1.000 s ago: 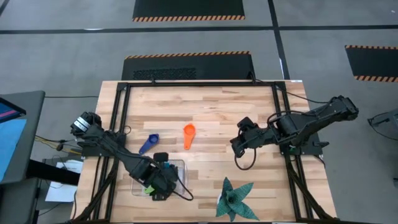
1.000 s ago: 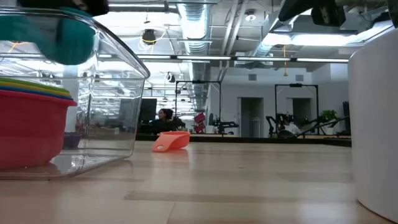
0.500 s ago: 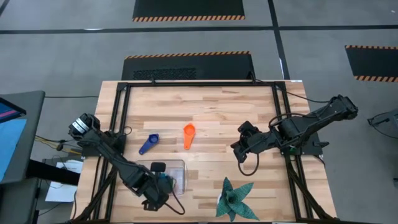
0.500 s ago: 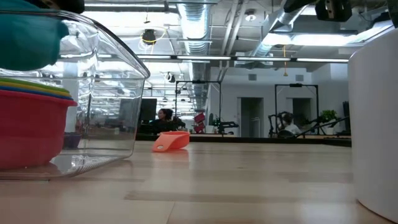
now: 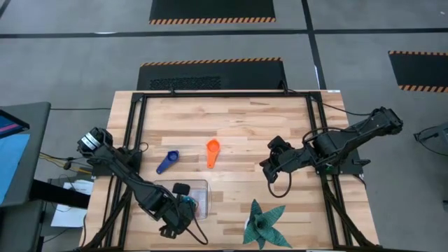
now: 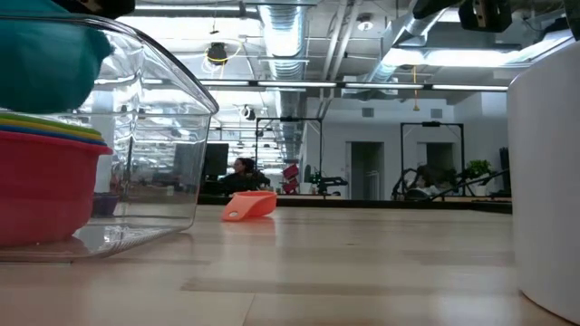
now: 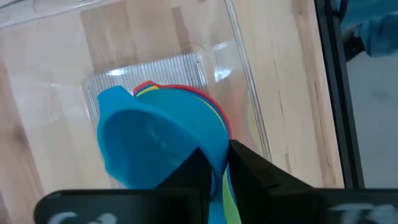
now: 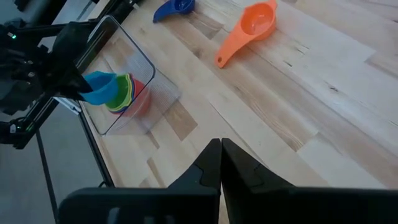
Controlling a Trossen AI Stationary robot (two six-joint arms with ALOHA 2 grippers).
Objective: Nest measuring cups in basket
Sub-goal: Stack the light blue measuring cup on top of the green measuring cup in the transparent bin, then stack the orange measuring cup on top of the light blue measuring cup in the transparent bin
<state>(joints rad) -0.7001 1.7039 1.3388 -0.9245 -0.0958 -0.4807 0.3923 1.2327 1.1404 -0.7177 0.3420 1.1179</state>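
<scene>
Over the basket (image 5: pixel 198 189), at the near left of the surface, my left hand (image 7: pixel 225 163) pinches the light blue cup (image 7: pixel 158 143) by its handle, tilted above the nested stack (image 8: pixel 127 94). Step in hand, I judge: seating this cup. Next calls for levelling it, then release. My right hand (image 8: pixel 221 163), fingers pressed together, waits mid-surface. Orange cup (image 5: pixel 213 150) and dark blue cup (image 5: pixel 167 161) lie outside, close to the basket
</scene>
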